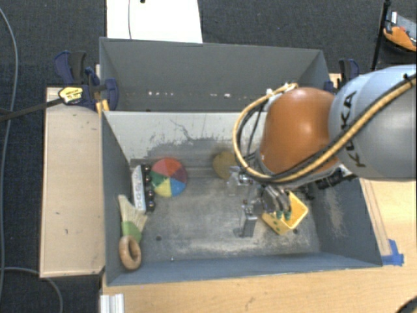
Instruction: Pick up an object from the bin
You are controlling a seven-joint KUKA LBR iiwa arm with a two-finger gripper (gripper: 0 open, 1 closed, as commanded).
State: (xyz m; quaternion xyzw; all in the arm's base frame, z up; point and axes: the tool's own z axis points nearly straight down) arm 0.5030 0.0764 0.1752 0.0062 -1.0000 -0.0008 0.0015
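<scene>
My claw (249,219) low over bin (195,230) floor, just beside yellow block (293,212), on its side toward multicoloured ball (169,177). Claw opening: cannot tell. I'd centre over block before closing.

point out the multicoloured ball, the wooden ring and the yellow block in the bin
multicoloured ball (169,177): camera view, centre where its colours meet
wooden ring (131,264): camera view, lower part of its band
yellow block (291,215): camera view, its yellow top face
</scene>
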